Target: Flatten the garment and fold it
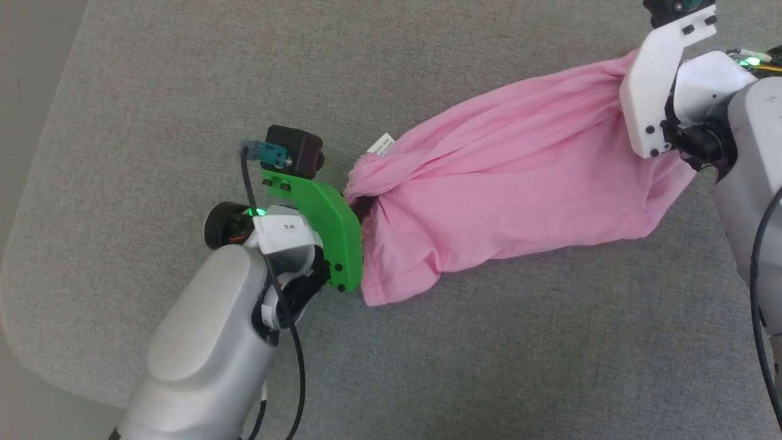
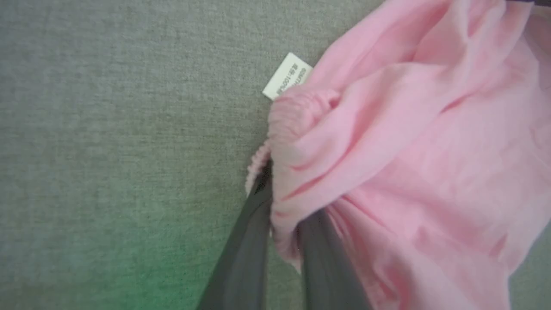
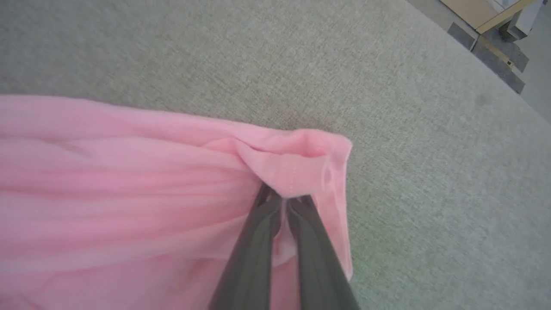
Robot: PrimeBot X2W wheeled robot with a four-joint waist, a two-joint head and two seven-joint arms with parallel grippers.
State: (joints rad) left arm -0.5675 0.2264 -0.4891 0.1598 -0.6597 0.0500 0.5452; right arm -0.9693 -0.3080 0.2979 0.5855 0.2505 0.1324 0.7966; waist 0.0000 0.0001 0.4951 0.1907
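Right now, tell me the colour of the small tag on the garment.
White tag with faint dark print; clearest in the left wrist view.

Pink garment (image 1: 519, 183) on grey fabric surface (image 1: 153, 91)

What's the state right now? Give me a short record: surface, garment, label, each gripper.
surface: grey woven fabric
garment: pink, wrinkled, lying stretched out, not flat
label: white, at the gathered end
left gripper: fingers slightly apart, gathered edge between them; grip unclear
right gripper: shut on the opposite corner
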